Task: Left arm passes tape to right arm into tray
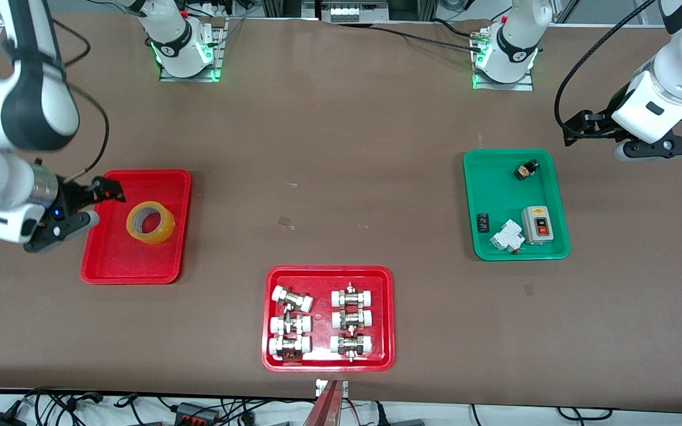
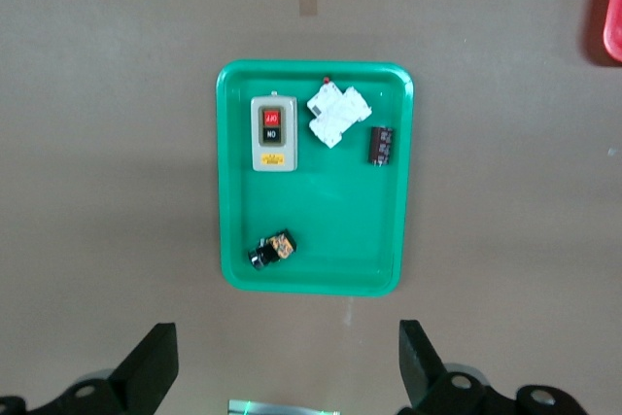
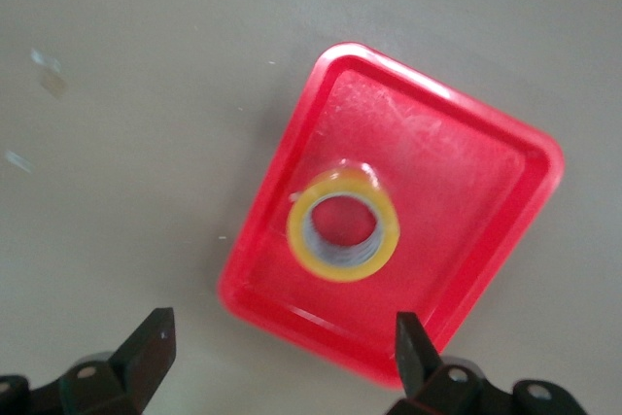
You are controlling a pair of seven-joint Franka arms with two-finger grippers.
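Right hand spread, empty, over tray edge; tape flat inside, beside it

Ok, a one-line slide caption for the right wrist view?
Yellow tape roll lying flat in the plain red tray, right gripper open above the tray's edge.
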